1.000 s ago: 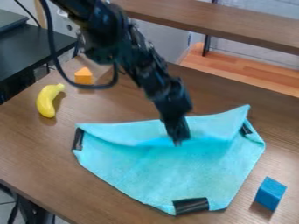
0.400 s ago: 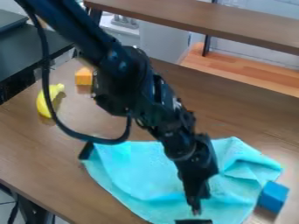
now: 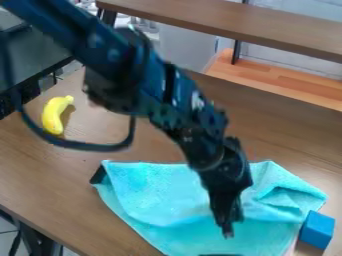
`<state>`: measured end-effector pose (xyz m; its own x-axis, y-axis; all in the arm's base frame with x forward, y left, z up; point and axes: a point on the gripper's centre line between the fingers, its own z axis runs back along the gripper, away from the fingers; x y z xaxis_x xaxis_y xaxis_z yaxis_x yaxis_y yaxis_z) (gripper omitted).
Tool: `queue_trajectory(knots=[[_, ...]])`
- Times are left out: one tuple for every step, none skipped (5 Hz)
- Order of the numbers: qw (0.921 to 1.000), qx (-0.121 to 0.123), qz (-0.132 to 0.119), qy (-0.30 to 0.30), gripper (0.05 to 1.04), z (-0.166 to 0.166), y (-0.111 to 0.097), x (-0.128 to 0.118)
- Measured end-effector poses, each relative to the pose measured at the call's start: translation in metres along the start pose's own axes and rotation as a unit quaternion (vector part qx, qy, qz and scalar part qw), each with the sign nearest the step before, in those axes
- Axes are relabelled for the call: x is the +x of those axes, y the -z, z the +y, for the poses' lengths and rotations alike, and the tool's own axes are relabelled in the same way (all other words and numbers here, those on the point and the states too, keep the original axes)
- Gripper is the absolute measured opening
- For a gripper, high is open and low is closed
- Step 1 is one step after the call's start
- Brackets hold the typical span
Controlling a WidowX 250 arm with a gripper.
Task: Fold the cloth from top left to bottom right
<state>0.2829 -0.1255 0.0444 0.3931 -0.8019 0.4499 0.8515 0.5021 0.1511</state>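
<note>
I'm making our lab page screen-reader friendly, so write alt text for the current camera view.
A black robot arm hangs over a wrinkled, partly folded light-blue cloth on a brown wooden table, its end effector above the cloth's lower part. A blue block sits at the cloth's right; a yellow toy banana lies at the far left.

1 camera, fairly near, looks down slantwise on the table (image 3: 40, 175).

No text, label, brand, number or sign can be read anywhere in this view, though the background is somewhat blurred and any small marking there might well escape notice.
</note>
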Motion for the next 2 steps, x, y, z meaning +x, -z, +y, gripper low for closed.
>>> queue_trajectory(knots=[[0.9987,-0.005,0.044,0.027,0.795,-0.004,-0.015,-0.003],[0.9951,-0.003,0.099,0.009,0.995,0.005,-0.047,-0.001]])
